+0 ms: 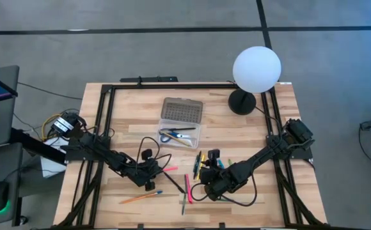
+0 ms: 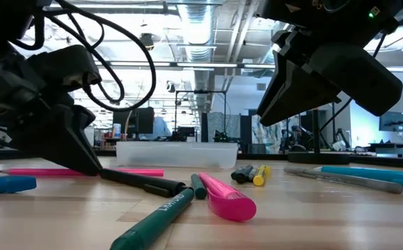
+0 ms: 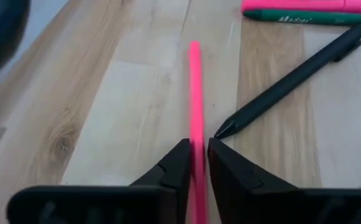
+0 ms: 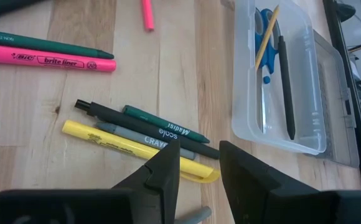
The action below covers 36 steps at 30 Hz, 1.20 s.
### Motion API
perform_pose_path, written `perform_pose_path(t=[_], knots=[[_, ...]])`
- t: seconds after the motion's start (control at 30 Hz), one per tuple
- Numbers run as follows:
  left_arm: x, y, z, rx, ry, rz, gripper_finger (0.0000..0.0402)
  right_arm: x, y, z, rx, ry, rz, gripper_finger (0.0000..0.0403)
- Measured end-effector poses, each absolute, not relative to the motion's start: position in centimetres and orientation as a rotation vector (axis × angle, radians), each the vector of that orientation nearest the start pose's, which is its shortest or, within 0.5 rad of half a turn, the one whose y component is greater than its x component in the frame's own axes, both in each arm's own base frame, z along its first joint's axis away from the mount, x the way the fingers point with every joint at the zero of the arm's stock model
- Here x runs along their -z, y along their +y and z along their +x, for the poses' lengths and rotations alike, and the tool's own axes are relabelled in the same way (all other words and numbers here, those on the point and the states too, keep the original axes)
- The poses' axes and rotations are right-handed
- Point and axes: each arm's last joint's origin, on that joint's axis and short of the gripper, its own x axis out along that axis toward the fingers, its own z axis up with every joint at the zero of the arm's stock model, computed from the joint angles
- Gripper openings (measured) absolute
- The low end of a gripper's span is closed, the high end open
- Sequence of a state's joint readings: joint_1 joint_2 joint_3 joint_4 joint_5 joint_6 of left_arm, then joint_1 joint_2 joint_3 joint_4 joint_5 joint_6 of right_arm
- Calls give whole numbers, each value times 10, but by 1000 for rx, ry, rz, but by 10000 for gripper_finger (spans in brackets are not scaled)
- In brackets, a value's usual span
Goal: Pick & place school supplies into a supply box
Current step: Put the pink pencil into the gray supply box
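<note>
Pink, thin pencil (image 3: 195,93) lies on the wooden worktop (image 3: 112,106) between the left hand's slightly open fingers, while the right hand (image 4: 199,163) hovers parted above a yellow highlighter (image 4: 106,138).

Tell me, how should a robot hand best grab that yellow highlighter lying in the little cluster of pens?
Probably from straight above, fingers across its barrel. The yellow highlighter lies flat on the table at the cluster's outer edge, a grey pen tight against one long side. That leaves its far end, clear of the neighbours, as the easiest spot. The right hand hovers open just above it.
</note>
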<state>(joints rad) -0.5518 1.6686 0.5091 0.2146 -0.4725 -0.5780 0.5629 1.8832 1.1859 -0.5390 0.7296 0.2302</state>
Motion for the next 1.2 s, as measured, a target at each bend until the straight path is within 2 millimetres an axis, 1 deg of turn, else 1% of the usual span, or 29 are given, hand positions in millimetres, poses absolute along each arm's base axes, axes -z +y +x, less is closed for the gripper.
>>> perform_pose_path(t=[0.2,0.37,0.5,0.73,1.0,1.2], knots=[[-99,-123,225,-152,833,-10,87,-159,174,312,255,953,-533,108],[-114,-121,218,-174,920,-4,101,-159,174,312,256,952,-528,108],[-122,-125,210,-178,966,-35,103,-159,174,312,252,954,-526,108],[-122,-135,198,-162,1027,-61,103,-159,174,312,250,956,-523,108],[-119,-136,181,-277,1130,-130,103,-159,175,313,240,954,-511,108],[-118,-143,172,-281,1141,-142,103,-159,175,313,240,955,-510,108]])
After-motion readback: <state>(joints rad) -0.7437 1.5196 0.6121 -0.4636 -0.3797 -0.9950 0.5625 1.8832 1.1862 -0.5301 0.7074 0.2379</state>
